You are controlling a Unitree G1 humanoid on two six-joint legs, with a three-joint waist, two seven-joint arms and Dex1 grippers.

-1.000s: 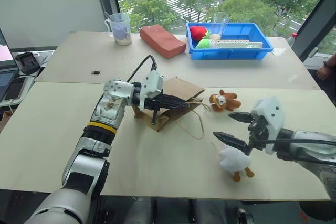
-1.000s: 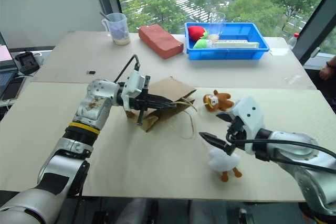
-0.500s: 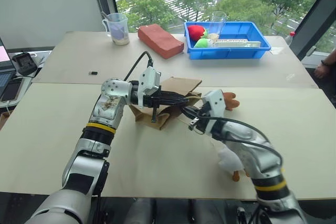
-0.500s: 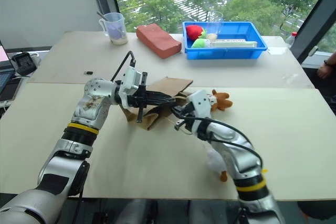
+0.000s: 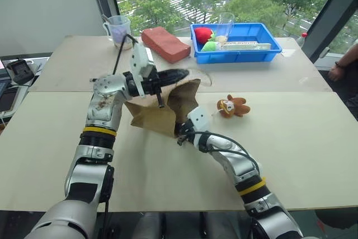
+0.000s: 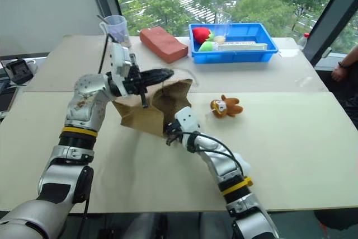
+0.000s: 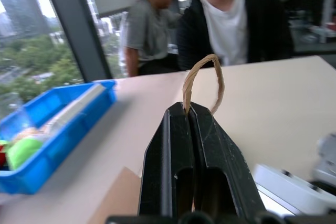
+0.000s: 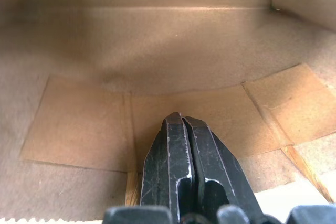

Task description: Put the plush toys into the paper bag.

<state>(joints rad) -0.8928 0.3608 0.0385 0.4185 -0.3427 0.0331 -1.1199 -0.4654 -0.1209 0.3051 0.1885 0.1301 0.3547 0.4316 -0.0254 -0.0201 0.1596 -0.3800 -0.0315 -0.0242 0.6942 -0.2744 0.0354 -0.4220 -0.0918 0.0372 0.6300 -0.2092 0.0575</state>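
A clear measuring cup (image 5: 116, 28) stands at the table's (image 5: 313, 138) eleven o'clock, and a reddish brick (image 5: 164, 43) lies just right of it. Below them the left gripper (image 5: 178, 74) is raised above the tabletop, its two black fingers (image 7: 178, 145) pressed together on a looped cord handle (image 7: 202, 80) of the paper bag (image 5: 162, 110). The brown bag hangs from that grip near the table's middle, its mouth facing three o'clock, its lower edge on the table.

At the bag's five o'clock corner the right gripper (image 8: 181, 124) reaches into the opening. In the right wrist view its fingers are pressed together with nothing between them, their tips just over the bag's folded brown inner wall.

The brown teddy bear (image 5: 231, 106) lies on the table at the bag's three o'clock, near it but apart from it and from both grippers. At the table's one o'clock sits a blue tray (image 5: 274, 49) holding a red toy (image 5: 202, 34), a green toy (image 5: 205, 46) and a clear glass (image 5: 225, 25). In the left wrist view two people stand beyond the table.
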